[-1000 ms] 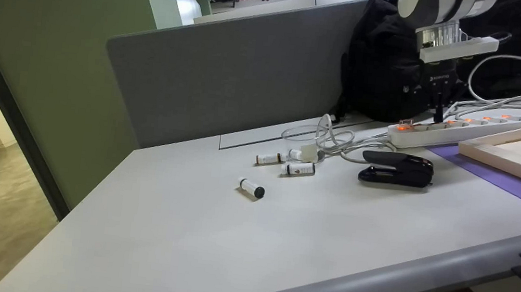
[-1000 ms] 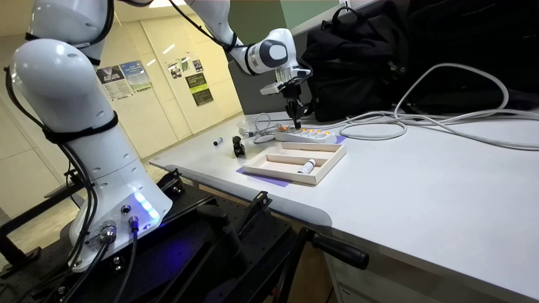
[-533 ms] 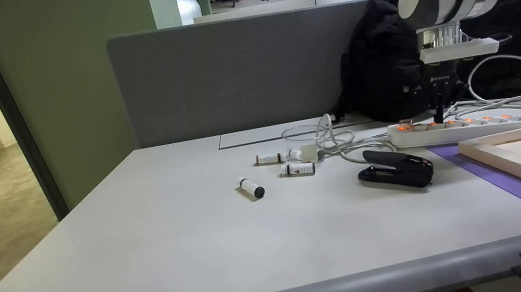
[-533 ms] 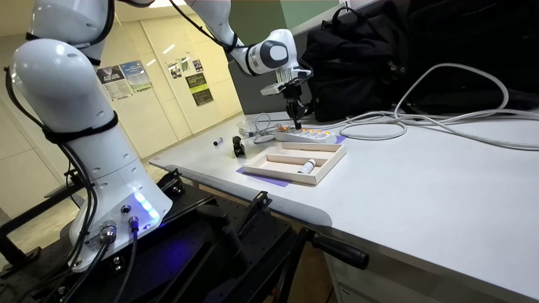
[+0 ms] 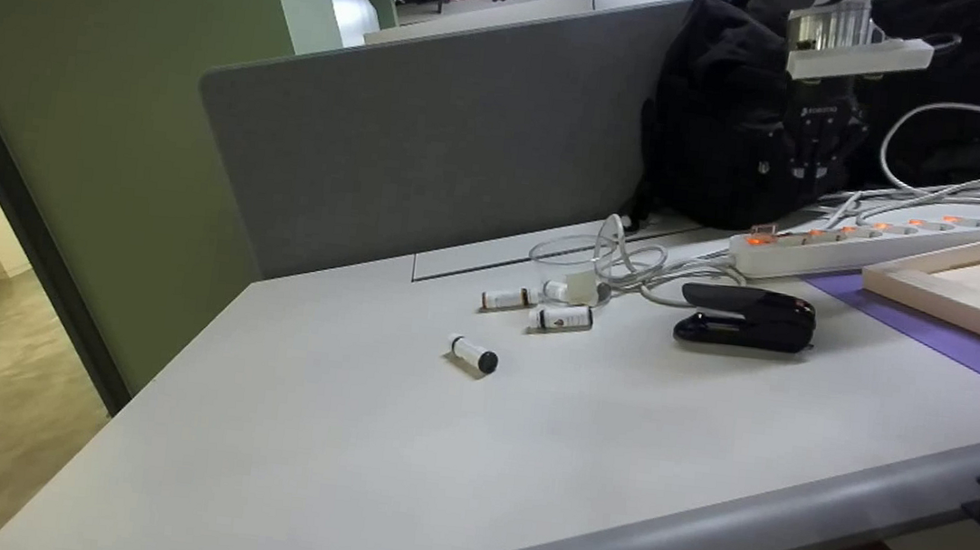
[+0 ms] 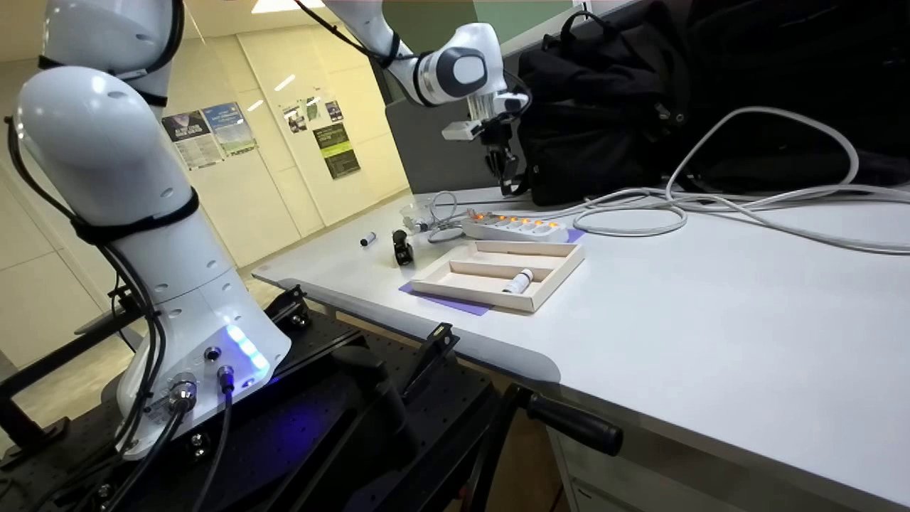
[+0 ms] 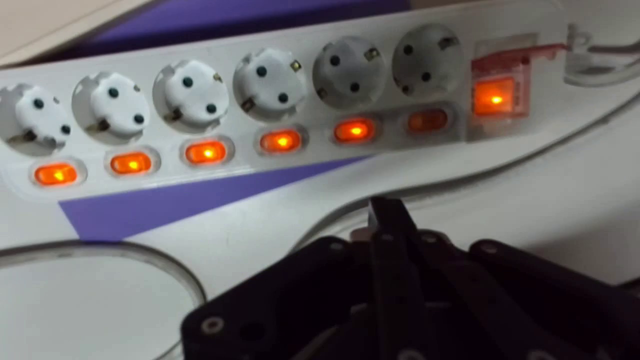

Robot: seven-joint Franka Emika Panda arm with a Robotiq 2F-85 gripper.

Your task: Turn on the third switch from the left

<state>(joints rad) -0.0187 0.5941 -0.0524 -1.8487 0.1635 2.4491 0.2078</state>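
A white power strip point(image 7: 245, 150) fills the upper wrist view, with several sockets and a row of small oval switches. The switch point(image 7: 428, 120) nearest the main switch is dark. The main switch point(image 7: 495, 97), under a clear and red cover, and the other oval switches glow orange. The glowing switch point(image 7: 355, 130) beside the dark one is third from the left, counting the main switch, in an exterior view point(image 5: 816, 234). My gripper point(image 7: 390, 215) is shut and empty. In both exterior views it hangs above and apart from the strip point(image 5: 866, 251), its fingertips point(image 6: 508, 190) in the air.
A pale wooden tray point(image 6: 490, 302) holding a small bottle point(image 6: 519, 281) lies beside the strip on purple paper point(image 5: 930, 330). A black stapler point(image 5: 745, 318) and several small bottles point(image 5: 563, 317) lie nearby. Black bags point(image 6: 604, 107) and loose cables point(image 6: 640, 229) are behind.
My gripper has risen from the strip, where its fingertip was at the third switch. That switch glows now; its glow first shows beside the fingertip half a second ago.
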